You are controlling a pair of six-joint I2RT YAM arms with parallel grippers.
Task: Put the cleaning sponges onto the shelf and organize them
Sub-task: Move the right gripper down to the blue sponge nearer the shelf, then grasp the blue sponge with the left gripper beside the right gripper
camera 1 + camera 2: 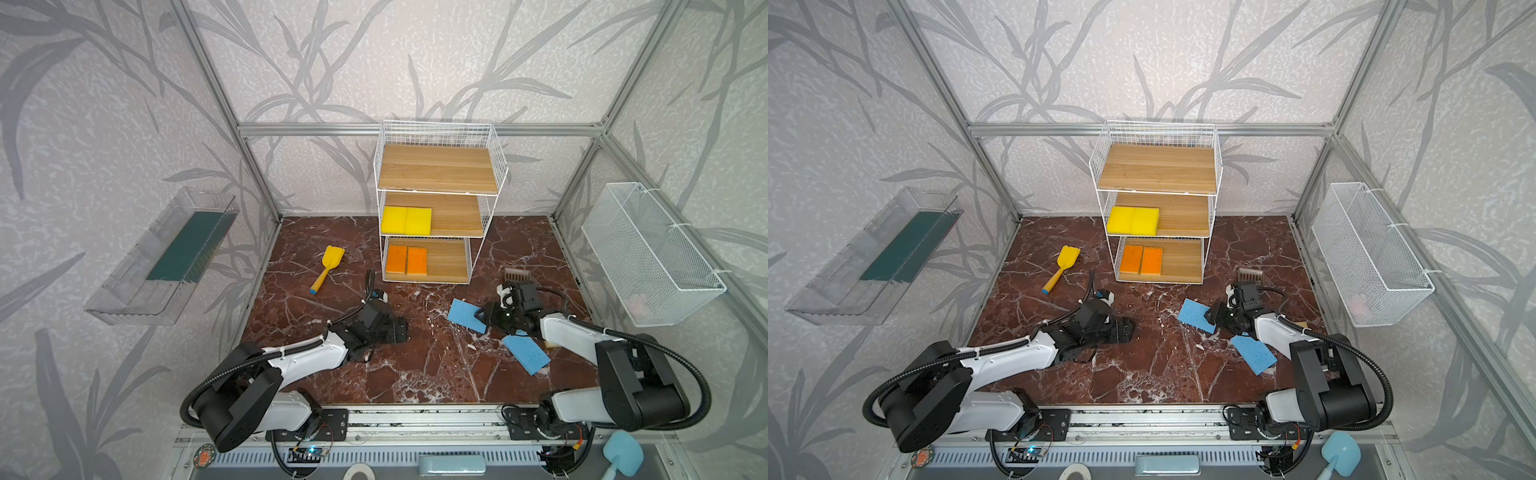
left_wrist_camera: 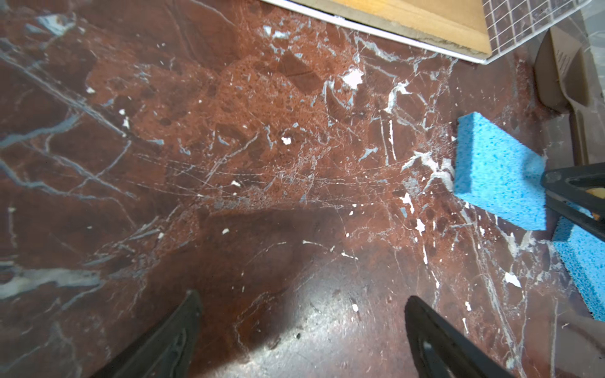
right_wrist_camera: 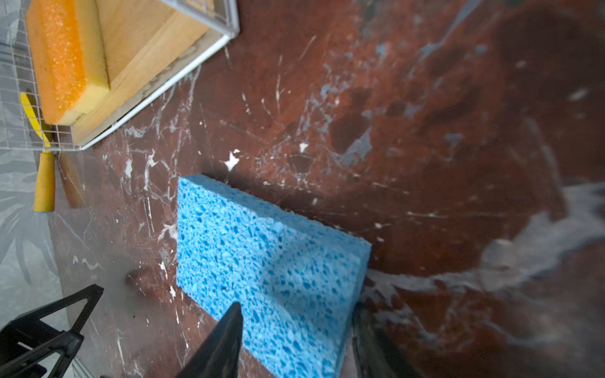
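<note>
My right gripper (image 1: 483, 319) (image 3: 298, 306) is part open just over a thin light-blue sponge (image 1: 465, 313) (image 3: 262, 258); the sponge lies flat on the marble floor. Another blue sponge (image 1: 525, 354) (image 1: 1254, 353) lies flat just beside the right arm. The shelf (image 1: 436, 168) stands at the back, with two yellow sponges (image 1: 406, 220) on its middle board and two orange sponges (image 1: 406, 259) on its bottom board. My left gripper (image 1: 400, 329) (image 2: 301, 296) hangs open over bare floor, left of the blue sponges. A beige corner (image 1: 550, 344) shows under the right arm.
A yellow toy shovel (image 1: 328, 268) lies left of the shelf and a brown slotted scoop (image 1: 516, 274) to its right. A white mesh basket (image 1: 652, 253) hangs on the right wall and a clear tray (image 1: 166, 257) on the left wall.
</note>
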